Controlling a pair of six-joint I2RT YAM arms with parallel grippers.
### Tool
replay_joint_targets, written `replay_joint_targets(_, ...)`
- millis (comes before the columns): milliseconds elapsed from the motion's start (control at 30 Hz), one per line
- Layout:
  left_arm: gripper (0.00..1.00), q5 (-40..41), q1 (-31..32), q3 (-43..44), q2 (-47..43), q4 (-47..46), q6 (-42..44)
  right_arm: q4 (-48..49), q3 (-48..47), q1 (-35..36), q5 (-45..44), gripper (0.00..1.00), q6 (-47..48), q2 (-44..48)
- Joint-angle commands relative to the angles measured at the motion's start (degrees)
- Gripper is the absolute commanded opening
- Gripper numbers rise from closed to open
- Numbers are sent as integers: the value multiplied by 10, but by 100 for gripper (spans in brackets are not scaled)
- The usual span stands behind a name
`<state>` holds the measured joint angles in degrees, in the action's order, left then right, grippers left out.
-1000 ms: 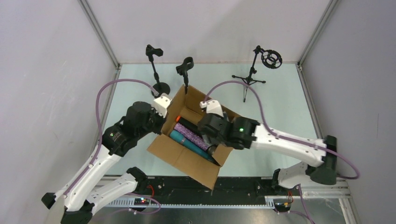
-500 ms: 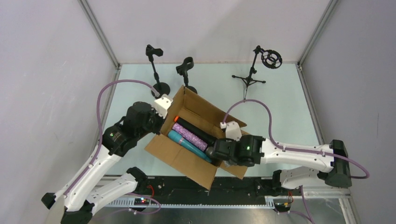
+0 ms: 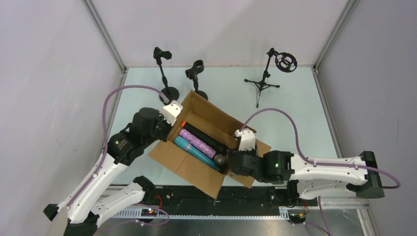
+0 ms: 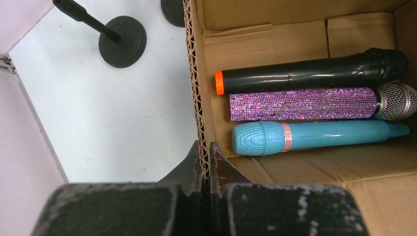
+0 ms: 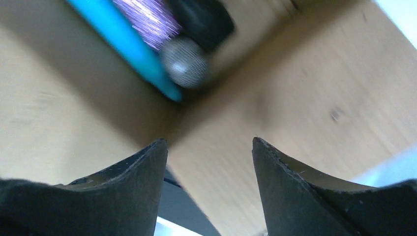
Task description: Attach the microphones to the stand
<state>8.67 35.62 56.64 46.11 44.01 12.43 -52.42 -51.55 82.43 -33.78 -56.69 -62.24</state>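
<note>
**While the microphones (image 4: 302,104) lie boxed, our right gripper (image 5: 209,147) gapes at their heads**

Since they lie side by side in the cardboard box (image 3: 196,169), their long axes run from our left gripper (image 4: 205,162), pinched narrow on the box wall, toward the right one, wide and empty just short of the heads. We judge the right arm nearer. Its view is blurred; the stands (image 3: 170,92) wait well apart on the surface (image 3: 295,98).
</note>
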Motion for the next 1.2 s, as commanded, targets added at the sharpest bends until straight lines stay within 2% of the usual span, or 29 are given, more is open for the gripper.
replay_joint_targets(0, 0, -30, 6, 46, -16, -42, 40, 127, -114, 6, -40, 69, 123, 7)
replay_joint_targets(200, 0, -27, 20, 47, -22, -40, 47, 188, -199, -24, 24, 74, 230, -75)
replay_joint_targets(300, 0, -32, 26, 48, -28, -40, 38, 210, -204, -56, 57, 73, 250, -139)
replay_joint_targets(467, 0, -38, 35, 53, -35, -39, 32, 241, -204, -91, 45, 71, 299, -222)
replay_joint_targets(667, 0, -43, 45, 53, -39, -37, 30, 250, -195, -144, 54, 63, 324, -250)
replay_joint_targets(967, 0, -43, 49, 45, -43, -37, 33, 280, -137, -168, 85, 56, 342, -280)
replay_joint_targets(1167, 0, -42, 49, 42, -42, -37, 36, 297, -101, -170, 113, 58, 340, -294)
